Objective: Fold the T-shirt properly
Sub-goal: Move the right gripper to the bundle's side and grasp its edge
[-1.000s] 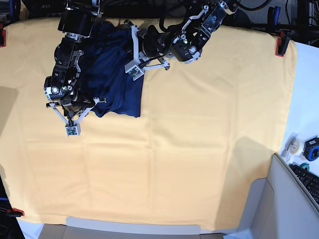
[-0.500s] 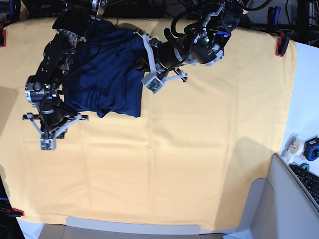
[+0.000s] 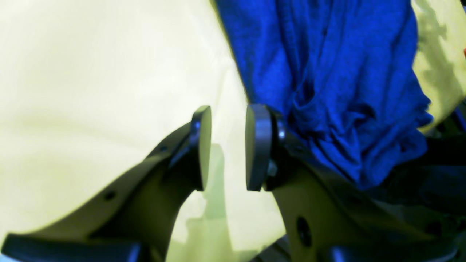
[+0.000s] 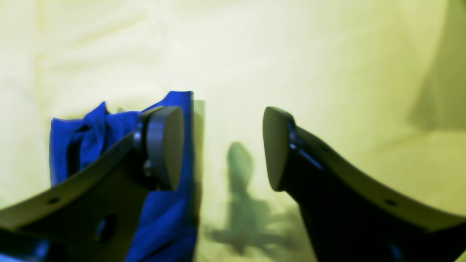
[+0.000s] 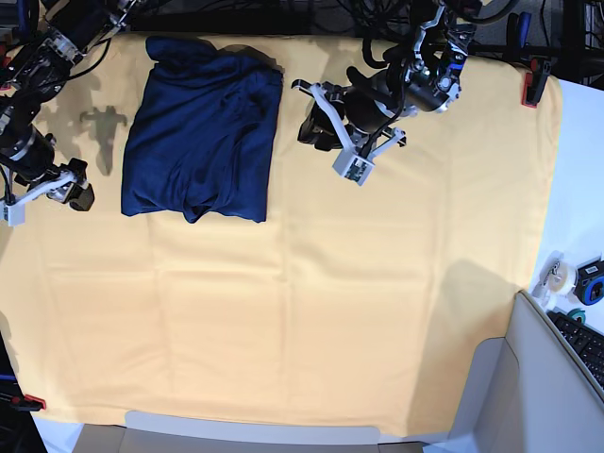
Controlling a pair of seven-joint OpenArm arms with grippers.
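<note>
The dark navy T-shirt (image 5: 203, 132) lies folded in a rough rectangle on the yellow cloth (image 5: 330, 283), at the back left. My left gripper (image 5: 357, 168) hovers just right of it, apart from the fabric. In the left wrist view that left gripper (image 3: 227, 149) stands open with a narrow gap and nothing between the pads; the T-shirt (image 3: 327, 72) lies bunched to its right. My right gripper (image 5: 45, 203) is left of the shirt, near the cloth's left edge. In the right wrist view this gripper (image 4: 222, 145) is wide open and holds nothing, with the T-shirt (image 4: 174, 211) behind its left finger.
Red clamps (image 5: 534, 80) (image 5: 32, 402) pin the cloth's corners. At the right edge are a tape roll (image 5: 560, 276), a keyboard (image 5: 583, 344) and a grey bin (image 5: 552, 396). Cables and arm bases crowd the back edge.
Both grippers have opened and let go of the shirt. The right arm swung out left, the left arm drew away right. The shirt now lies flat in its folded shape.
</note>
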